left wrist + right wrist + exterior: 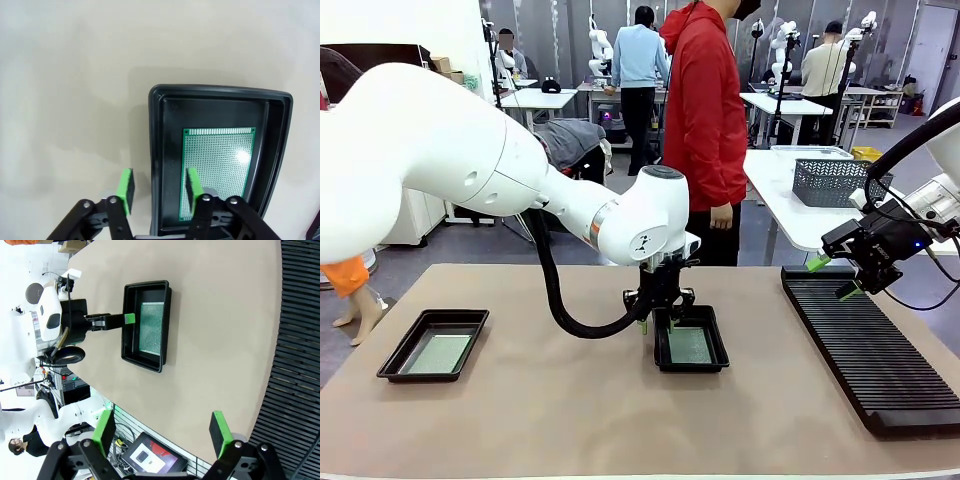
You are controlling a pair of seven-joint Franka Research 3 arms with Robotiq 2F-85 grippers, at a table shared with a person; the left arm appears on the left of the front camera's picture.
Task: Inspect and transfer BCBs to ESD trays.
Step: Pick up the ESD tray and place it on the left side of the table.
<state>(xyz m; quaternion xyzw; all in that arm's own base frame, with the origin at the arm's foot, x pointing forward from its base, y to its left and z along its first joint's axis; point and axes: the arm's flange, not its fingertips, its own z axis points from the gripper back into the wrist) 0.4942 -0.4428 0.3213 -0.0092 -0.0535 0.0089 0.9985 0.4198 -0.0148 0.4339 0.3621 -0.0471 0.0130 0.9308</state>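
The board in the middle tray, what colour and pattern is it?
Green board, fine grid of tiny dots; clearest in the left wrist view.

A robotics lab: rows of white tables (790, 190) with people standing about.

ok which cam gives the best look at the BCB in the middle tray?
Left wrist view: the BCB lies flat in the middle tray, hole grid plain, near edge partly behind a finger pad. Right wrist view shows it smaller and sideways. Front view gives a foreshortened pale patch.
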